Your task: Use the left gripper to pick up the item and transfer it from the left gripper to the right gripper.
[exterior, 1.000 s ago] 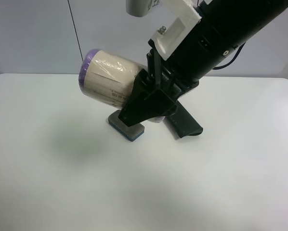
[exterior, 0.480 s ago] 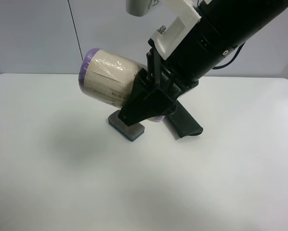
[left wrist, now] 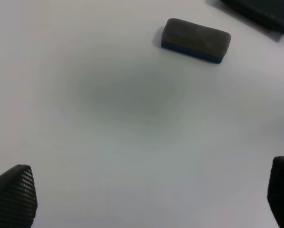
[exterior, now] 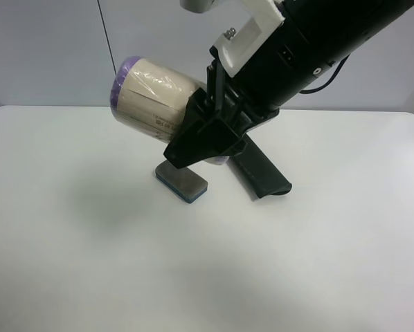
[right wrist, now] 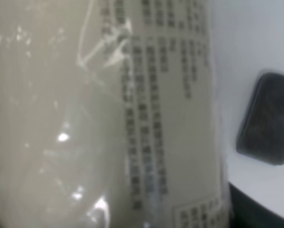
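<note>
The item (exterior: 151, 104), a cream-beige canister with purple ends, hangs in the air above the table, tilted. My right gripper (exterior: 196, 142), black with a white bracket, is shut on its right part in the exterior high view. The item fills the right wrist view (right wrist: 85, 114), printed text showing; the black fingers show at its lower edges there. My left gripper (left wrist: 146, 197) is open and empty above bare table, with only its two black fingertips (left wrist: 14, 194) showing. It is out of the exterior high view.
A grey-and-blue eraser block (exterior: 181, 181) lies on the white table (exterior: 89, 263) under the held item; it also shows in the right wrist view (right wrist: 268, 124) and the left wrist view (left wrist: 195, 40). A flat dark case (exterior: 262, 173) lies beside it.
The right gripper has lifted the item a little, up and to the left in the exterior high view. The eraser and case have not moved.
</note>
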Robot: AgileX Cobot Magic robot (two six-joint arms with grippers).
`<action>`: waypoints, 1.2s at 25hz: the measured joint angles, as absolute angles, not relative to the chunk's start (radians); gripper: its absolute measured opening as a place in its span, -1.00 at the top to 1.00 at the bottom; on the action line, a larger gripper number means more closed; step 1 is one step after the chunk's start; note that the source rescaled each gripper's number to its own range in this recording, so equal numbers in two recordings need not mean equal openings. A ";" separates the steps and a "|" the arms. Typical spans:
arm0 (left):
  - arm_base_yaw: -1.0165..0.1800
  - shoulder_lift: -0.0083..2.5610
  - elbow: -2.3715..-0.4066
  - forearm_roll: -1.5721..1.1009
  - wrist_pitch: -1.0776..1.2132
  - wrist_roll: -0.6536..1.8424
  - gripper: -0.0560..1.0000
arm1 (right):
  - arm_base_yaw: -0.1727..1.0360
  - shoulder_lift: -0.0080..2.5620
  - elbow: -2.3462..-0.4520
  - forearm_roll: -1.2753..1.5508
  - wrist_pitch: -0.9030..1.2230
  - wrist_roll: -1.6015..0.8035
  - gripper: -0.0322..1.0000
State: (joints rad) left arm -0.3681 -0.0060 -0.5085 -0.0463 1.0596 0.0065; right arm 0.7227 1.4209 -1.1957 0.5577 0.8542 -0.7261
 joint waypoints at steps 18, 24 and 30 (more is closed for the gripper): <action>-0.368 -0.006 -0.508 -0.046 1.060 0.006 -0.97 | 0.464 1.421 -1.196 0.142 0.870 -0.100 0.93; -0.368 -0.006 -0.508 -0.046 1.060 0.006 -0.97 | 0.231 1.428 -1.196 0.138 0.888 -0.174 0.93; -0.368 -0.006 -0.508 -0.046 1.060 0.006 -0.97 | 0.051 1.521 -1.196 0.138 0.898 -0.240 0.93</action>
State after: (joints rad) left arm -0.3681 -0.0060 -0.5085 -0.0463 1.0596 0.0065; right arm 0.0515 1.5213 -1.1957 0.1384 0.8977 -0.2399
